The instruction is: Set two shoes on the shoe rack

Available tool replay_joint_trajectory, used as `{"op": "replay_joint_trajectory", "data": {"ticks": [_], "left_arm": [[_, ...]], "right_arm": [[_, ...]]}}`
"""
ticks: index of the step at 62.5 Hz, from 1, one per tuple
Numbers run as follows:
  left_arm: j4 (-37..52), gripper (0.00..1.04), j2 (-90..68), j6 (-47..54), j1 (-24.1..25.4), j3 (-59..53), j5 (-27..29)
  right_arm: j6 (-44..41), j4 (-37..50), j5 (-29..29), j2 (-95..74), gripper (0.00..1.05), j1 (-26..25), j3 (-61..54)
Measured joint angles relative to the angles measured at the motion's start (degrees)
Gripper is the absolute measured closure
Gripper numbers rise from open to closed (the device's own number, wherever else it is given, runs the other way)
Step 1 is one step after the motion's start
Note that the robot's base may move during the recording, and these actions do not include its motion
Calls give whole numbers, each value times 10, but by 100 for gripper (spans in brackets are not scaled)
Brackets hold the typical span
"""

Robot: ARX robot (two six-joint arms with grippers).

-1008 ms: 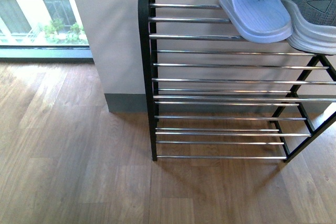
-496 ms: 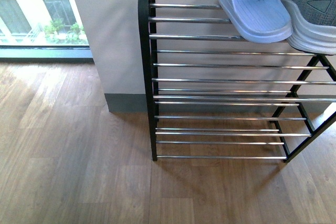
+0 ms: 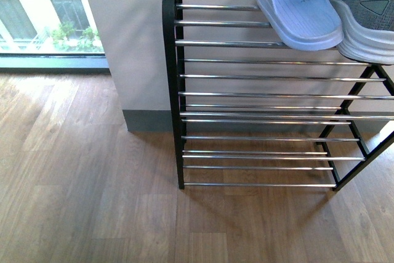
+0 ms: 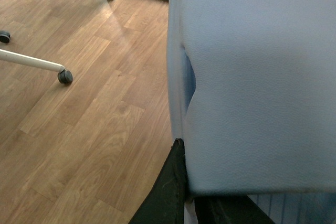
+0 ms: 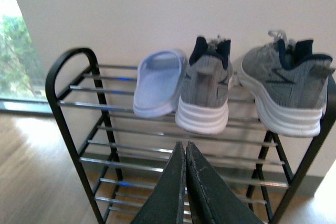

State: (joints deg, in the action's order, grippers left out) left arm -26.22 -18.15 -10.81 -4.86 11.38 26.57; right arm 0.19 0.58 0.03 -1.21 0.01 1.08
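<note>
Front view shows the shoe rack [image 3: 178,90] standing on a wood-plank floor [image 3: 80,201] against a pale wall [image 3: 123,41], a window [image 3: 43,13] beside it. On its top tier rest one blue slide [image 5: 157,82] and two grey sneakers [image 5: 207,90]. The right claw [image 5: 185,153] is closed and empty. The left claw [image 4: 185,195] grips another blue slide [image 4: 252,77] above the floor.

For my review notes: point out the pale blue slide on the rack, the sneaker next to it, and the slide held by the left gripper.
Racked slide [image 5: 157,82], right wrist view: footbed.
Middle sneaker [image 5: 205,80], right wrist view: grey heel.
Held slide [image 4: 257,77], left wrist view: broad blue surface.
</note>
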Motion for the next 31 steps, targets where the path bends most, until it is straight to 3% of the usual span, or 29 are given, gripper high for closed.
{"op": "replay_joint_trajectory", "data": {"ticks": [13, 31], "left_arm": [[0, 103, 0, 0, 0, 0, 0], [0, 103, 0, 0, 0, 0, 0]], "right_arm": [[0, -4, 0, 8, 103, 0, 0], [0, -4, -1, 9, 48, 0, 0]]}}
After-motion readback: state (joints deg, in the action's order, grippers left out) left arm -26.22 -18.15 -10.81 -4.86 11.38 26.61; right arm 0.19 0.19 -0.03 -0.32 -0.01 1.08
